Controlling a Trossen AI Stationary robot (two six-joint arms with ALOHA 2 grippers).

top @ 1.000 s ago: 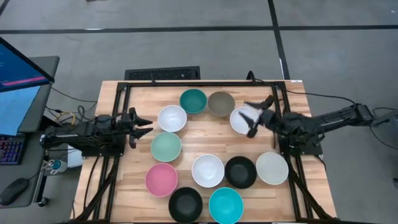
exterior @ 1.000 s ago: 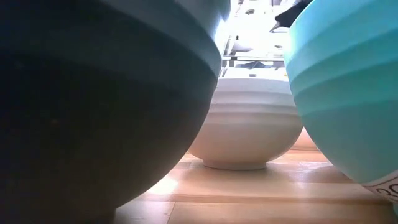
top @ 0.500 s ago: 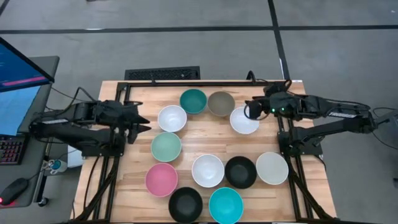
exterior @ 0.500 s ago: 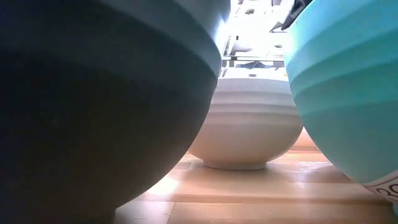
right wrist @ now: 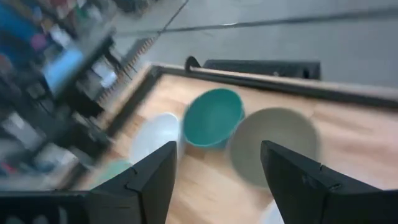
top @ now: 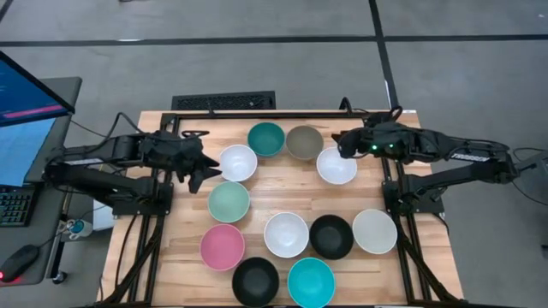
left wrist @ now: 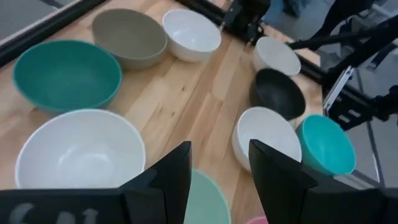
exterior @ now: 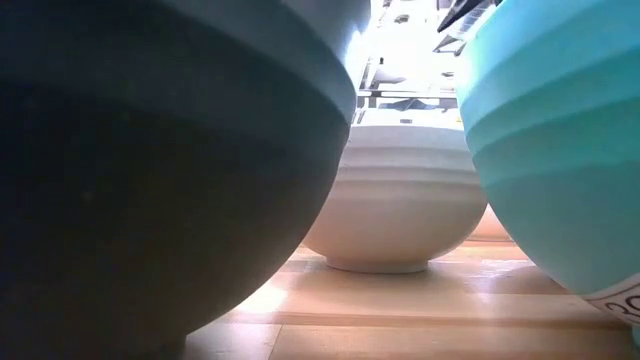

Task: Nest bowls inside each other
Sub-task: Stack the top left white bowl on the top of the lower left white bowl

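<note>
Eleven bowls stand upright on their bases on the wooden table. At the far side are a white bowl (top: 237, 162), a teal bowl (top: 266, 139), a taupe bowl (top: 304, 142) and another white bowl (top: 336, 165). Nearer are sage green (top: 229, 202), pink (top: 223, 246), white (top: 286, 234), black (top: 331, 236), off-white (top: 374, 231), black (top: 256, 280) and cyan (top: 311, 281) bowls. My left gripper (top: 207, 171) is open and empty, just left of the far-left white bowl (left wrist: 78, 155). My right gripper (top: 342, 144) is open and empty, above the far-right white bowl's far rim.
A black metal frame (top: 257, 114) runs along the table's far edge and both sides. A keyboard (top: 224, 102) lies behind the table. In the low view the near black bowl (exterior: 150, 170) and the cyan bowl (exterior: 560, 150) block most of the sight.
My left gripper has gone toward the table's right edge, closer to the far-left white bowl, and its arm has risen. My right gripper has gone up and toward the far edge, off the middle of the far-right white bowl. No bowl has moved.
</note>
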